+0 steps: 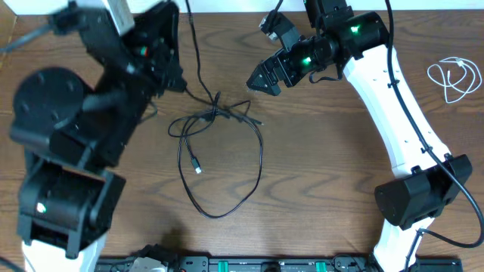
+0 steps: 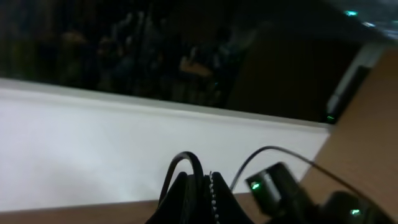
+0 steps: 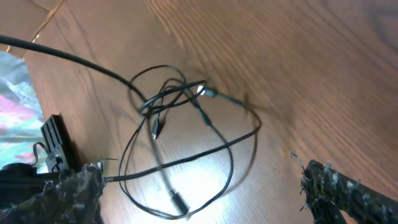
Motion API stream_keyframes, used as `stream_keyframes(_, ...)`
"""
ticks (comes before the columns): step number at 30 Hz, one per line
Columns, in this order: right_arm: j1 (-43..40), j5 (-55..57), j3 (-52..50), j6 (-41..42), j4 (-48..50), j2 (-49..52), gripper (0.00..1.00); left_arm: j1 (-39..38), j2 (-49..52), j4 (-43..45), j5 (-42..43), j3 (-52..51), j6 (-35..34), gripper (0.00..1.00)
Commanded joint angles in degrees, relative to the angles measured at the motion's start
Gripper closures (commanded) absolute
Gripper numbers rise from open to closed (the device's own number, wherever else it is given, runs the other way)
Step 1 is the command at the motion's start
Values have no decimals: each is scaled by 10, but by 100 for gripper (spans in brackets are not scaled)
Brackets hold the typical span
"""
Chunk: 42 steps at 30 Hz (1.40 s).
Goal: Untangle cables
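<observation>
A tangle of thin black cables (image 1: 215, 113) lies mid-table, knotted at the top, with a large loop trailing toward the front (image 1: 219, 214). In the right wrist view the knot (image 3: 171, 96) and loop lie below my fingers. A white cable (image 1: 454, 78) lies coiled apart at the far right. My left gripper (image 1: 178, 80) is left of the knot; in the left wrist view its jaws (image 2: 202, 182) are shut with a black cable strand (image 2: 186, 159) looping out between them. My right gripper (image 1: 261, 80) hovers to the upper right of the knot, open wide and empty (image 3: 205, 199).
The bulky left arm (image 1: 68, 143) covers the table's left side. The white right arm (image 1: 393, 113) runs to its base (image 1: 420, 198) at front right. A black rail (image 1: 249, 264) lines the front edge. A black strand (image 1: 193, 45) runs from the back edge to the knot.
</observation>
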Motion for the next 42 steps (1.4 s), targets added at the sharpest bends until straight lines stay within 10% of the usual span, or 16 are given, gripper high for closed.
stream_keyframes(1,1,1,-1,5,14,0,1,22,41,-29,98,119,5,93)
stream_keyframes(9,23,-17,-1,5,43,0,1,53,122,-96,149,318,-5,93)
stream_keyframes(26,45,29,-44,108,16,1,7,53,113,-154,123,318,25,93)
stream_keyframes(42,82,9,-183,148,212,1,14,52,114,-160,112,318,24,93)
